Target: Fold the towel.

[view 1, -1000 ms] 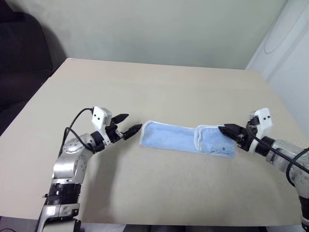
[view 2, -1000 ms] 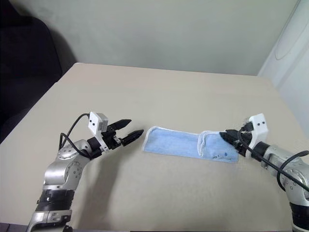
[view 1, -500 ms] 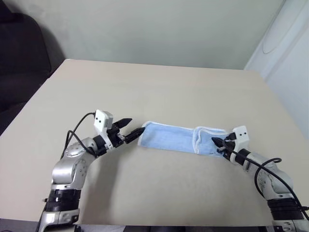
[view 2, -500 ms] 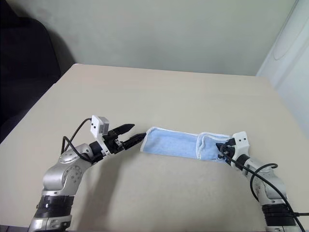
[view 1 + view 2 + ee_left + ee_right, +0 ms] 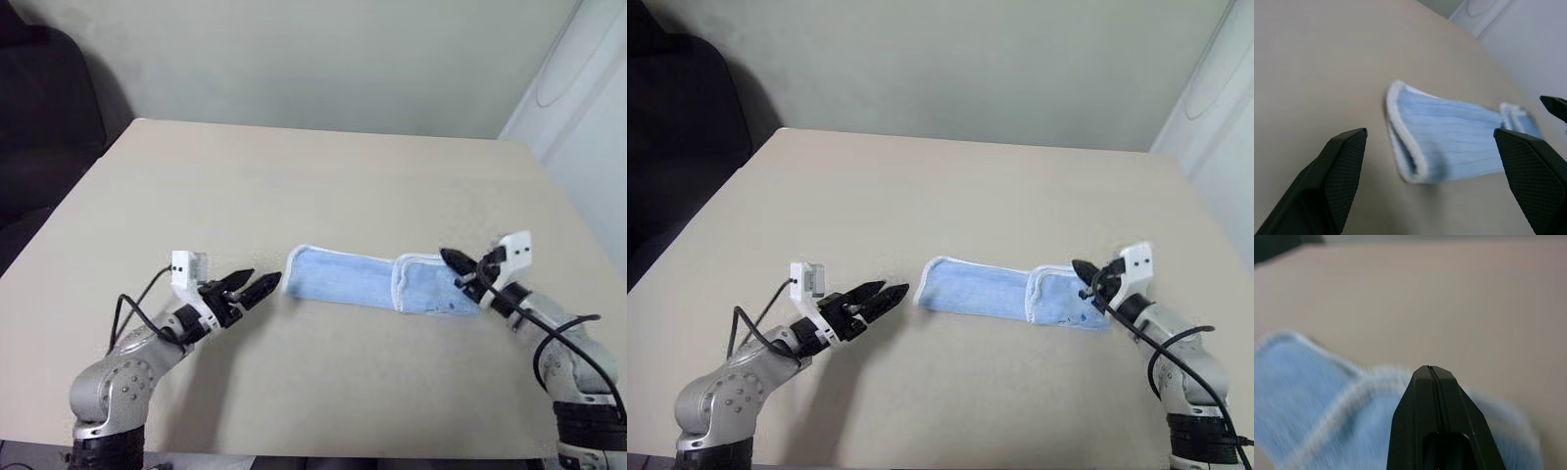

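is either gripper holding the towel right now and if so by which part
Neither holds it. The left gripper stands open just off the towel's end; the right gripper is shut with nothing between its fingers, above the folded end.

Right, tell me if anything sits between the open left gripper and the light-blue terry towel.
Nothing visible does. Bare tan table lies between the left gripper and the near end of the folded light-blue terry towel.

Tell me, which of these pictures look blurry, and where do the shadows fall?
Right wrist view: the towel is soft and smeared, while the shut right gripper looks crisp. Left wrist view: the open left gripper's fingers are sharp, the towel slightly soft. Eye views: even light, faint shadows under both arms on the table.
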